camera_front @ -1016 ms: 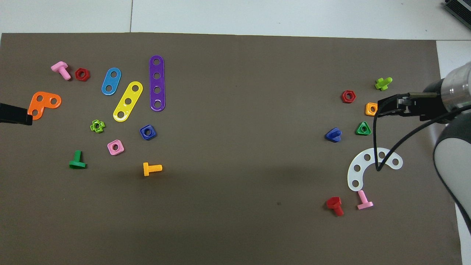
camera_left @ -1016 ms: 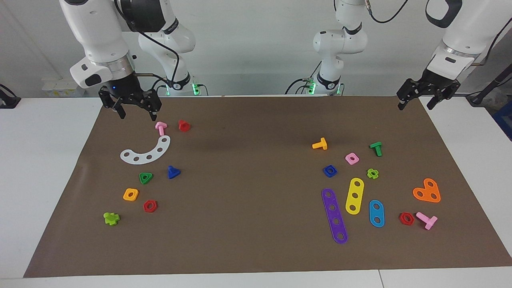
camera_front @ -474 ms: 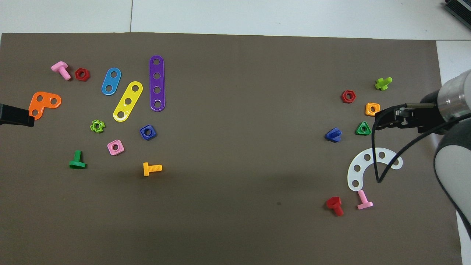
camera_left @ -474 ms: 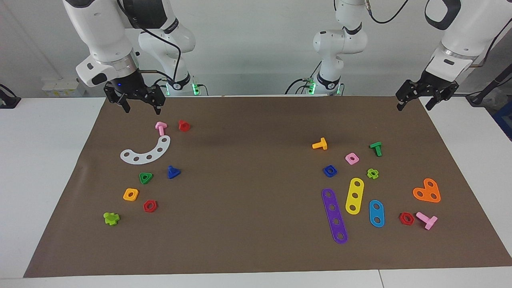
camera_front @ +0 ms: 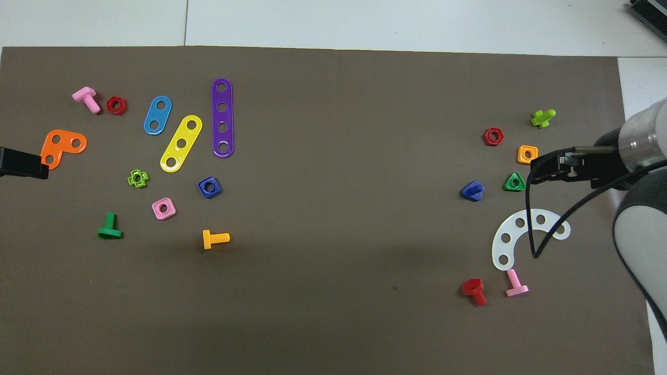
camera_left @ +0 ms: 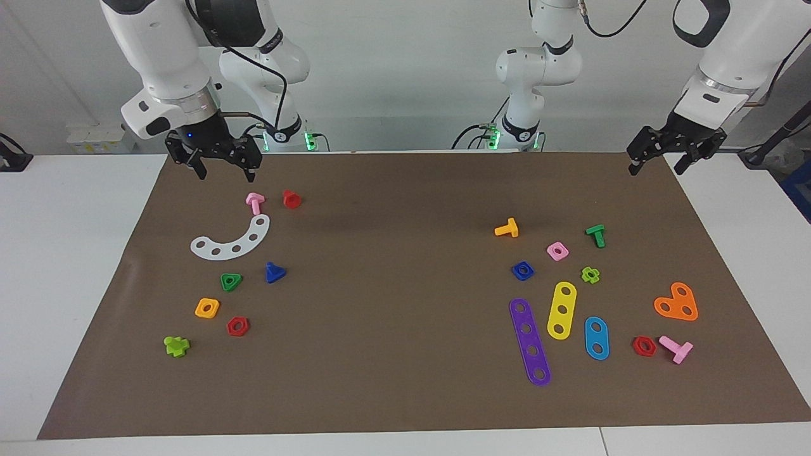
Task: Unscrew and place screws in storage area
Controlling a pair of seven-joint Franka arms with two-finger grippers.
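The blue triangle-headed screw (camera_left: 274,273) is seen lying on the brown mat (camera_left: 405,354), beside the green triangle nut (camera_left: 230,281). Both the right gripper (camera_left: 225,170) and the left gripper (camera_left: 656,166) are held up over the mat's corners nearest the robots, fingers spread, with nothing held.

The right claw (camera_left: 225,167) hangs raised at about ten o'clock in the facing view, wrist pointing down, fingers spread wide and empty. The left claw (camera_left: 656,161) hangs at about two o'clock over the tabletop's (camera_left: 405,380) corner, pointing down, fingers likewise apart and holding nothing.
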